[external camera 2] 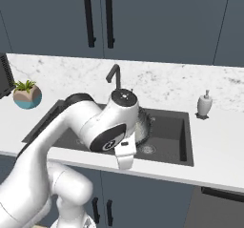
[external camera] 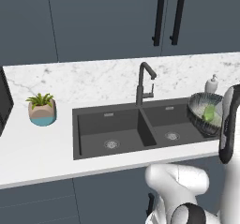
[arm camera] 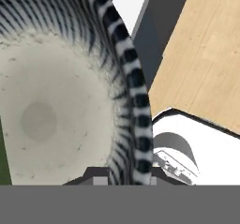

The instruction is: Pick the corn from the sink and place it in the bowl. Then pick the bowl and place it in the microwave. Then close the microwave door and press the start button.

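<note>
Ribbed round dark bowl [external camera: 204, 108] tilted, green-yellow corn [external camera: 209, 113] inside, pincer [arm camera: 123, 177] gripping rim

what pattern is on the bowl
Dark with fine pale ribbing on the bowl; clearest in the hand view.

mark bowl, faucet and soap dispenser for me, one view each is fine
bowl [external camera: 202, 107]: left base view, ribbed inner wall, left side.
faucet [external camera: 140, 87]: left base view, upright black stem.
soap dispenser [external camera 2: 205, 105]: right base view, white body below the pump.
</note>
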